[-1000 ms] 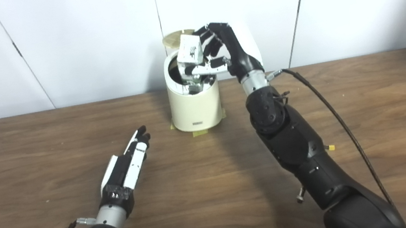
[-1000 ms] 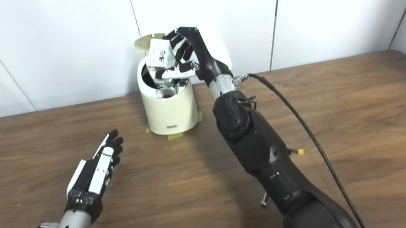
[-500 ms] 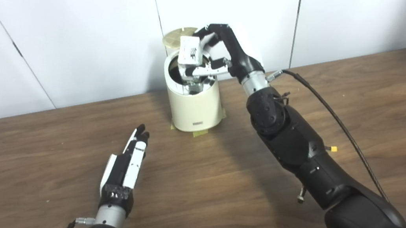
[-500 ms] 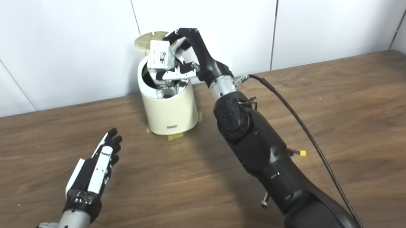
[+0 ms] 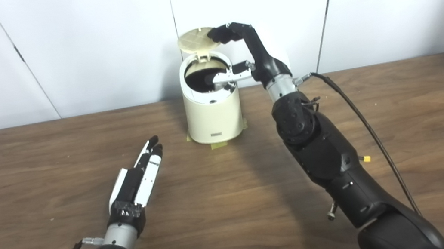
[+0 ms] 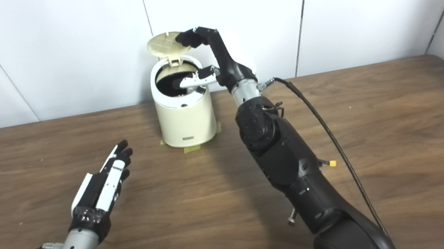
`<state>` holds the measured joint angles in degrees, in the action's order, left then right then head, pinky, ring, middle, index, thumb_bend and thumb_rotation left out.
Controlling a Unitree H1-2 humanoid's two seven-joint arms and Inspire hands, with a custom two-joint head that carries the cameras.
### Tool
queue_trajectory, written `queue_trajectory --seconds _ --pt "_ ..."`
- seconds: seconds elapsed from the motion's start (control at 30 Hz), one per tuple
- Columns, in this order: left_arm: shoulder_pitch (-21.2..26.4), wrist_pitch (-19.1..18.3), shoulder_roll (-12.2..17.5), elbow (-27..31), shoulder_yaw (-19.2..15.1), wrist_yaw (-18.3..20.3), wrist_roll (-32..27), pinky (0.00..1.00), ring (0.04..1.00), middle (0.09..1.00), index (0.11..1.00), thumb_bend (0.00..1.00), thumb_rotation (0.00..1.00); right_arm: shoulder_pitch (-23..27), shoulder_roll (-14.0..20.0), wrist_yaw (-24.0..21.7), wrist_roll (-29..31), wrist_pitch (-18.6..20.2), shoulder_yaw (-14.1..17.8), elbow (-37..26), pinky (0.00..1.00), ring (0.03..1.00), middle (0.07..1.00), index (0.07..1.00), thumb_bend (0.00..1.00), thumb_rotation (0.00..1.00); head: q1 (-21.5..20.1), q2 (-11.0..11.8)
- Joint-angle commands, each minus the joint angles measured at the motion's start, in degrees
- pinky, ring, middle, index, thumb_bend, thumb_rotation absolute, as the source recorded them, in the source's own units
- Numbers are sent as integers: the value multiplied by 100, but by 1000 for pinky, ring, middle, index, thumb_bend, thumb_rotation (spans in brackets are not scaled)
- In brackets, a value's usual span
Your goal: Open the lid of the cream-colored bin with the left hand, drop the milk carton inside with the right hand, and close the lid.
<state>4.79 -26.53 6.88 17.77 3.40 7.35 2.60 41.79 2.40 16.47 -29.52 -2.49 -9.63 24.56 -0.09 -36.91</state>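
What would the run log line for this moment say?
cream-colored bin: round lid up | milk carton: not visible | right hand: open over bin mouth, fingers by lid | left hand: open, over wooden table

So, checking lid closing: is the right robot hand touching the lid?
Touching: left eye view shows the right robot hand fingertips overlapping the lid edge.

- The cream-colored bin (image 5: 212,112) mouth is partly blocked by the right hand (image 5: 245,58), thumb across it, fingertips at the raised lid (image 5: 197,40).
- Bare table (image 5: 233,201) separates both arms; the left hand (image 5: 139,181) lies well clear.
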Motion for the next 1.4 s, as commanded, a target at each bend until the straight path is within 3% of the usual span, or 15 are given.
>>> queue_trajectory --seconds 0.0,0.07,0.13,0.27,0.37,0.47,0.6,0.73,0.83,0.9,1.0,1.07,1.17,1.27,1.37 --pt "122 25 25 185 -12 1 -9 1000 1000 980 1000 312 841 234 28 284 0 -293 99 -222 572 622 599 500 558 128 -11 -7" --pt "121 23 27 180 -11 -1 -4 1000 1000 980 1000 313 840 196 30 332 53 -338 146 -306 484 548 533 476 535 27 -11 -7" --pt "123 28 30 175 -9 -5 4 1000 1000 979 1000 322 840 131 52 312 96 -310 193 -467 385 456 507 482 525 6 -27 -12" --pt "152 70 21 125 -60 -27 -32 990 991 974 1000 348 838 -106 208 195 87 -162 263 -873 326 397 465 514 520 0 -78 -15" --pt "326 54 -49 29 -252 -11 -313 997 975 967 996 391 853 -477 317 96 182 -7 407 -1277 325 395 452 516 520 0 -63 -6" --pt "549 -14 -153 -31 -444 -27 -617 976 955 952 977 366 859 -786 360 0 289 98 522 -1575 338 398 456 518 520 0 -50 4" --pt "931 -32 -169 -187 -638 -160 -862 957 948 943 952 374 866 -1252 289 -252 620 557 766 -2123 365 416 460 518 521 0 -26 19" --pt "1421 -37 29 -461 -700 -235 -928 923 920 921 932 367 898 -1750 196 -555 1039 1085 977 -2702 398 428 471 531 516 0 -13 34" --pt "1831 -37 291 -706 -669 -143 -980 902 904 903 915 383 893 -2177 114 -879 1573 1542 1150 -3190 412 494 473 517 516 10 -4 44" --pt "2118 -33 504 -869 -599 -41 -947 889 892 885 897 376 889 -2473 -6 -1062 2037 1916 1324 -3519 496 571 597 500 504 132 -8 50" --pt "2575 -25 731 -1136 -512 127 -880 912 901 881 884 386 826 -2881 -53 -1385 2603 2223 1429 -3824 627 693 707 498 497 164 33 79" --pt "2864 -29 780 -1343 -478 155 -898 913 900 878 868 396 762 -3079 -2 -1610 2916 2422 1446 -3972 712 775 787 721 489 555 48 94" --pt "3239 -26 814 -1690 -430 179 -841 912 898 879 849 398 687 -3289 -53 -1723 3282 2820 1528 -4164 803 845 857 817 532 860 43 134" --pt "3565 29 845 -2052 -362 227 -766 917 902 883 838 405 678 -3473 -70 -1772 3598 2931 1568 -4235 851 884 894 855 550 979 34 153" --pt "3869 165 922 -2387 -204 289 -587 930 922 905 855 423 744 -3633 23 -1867 3916 2937 1509 -4321 896 905 907 883 589 998 53 176"
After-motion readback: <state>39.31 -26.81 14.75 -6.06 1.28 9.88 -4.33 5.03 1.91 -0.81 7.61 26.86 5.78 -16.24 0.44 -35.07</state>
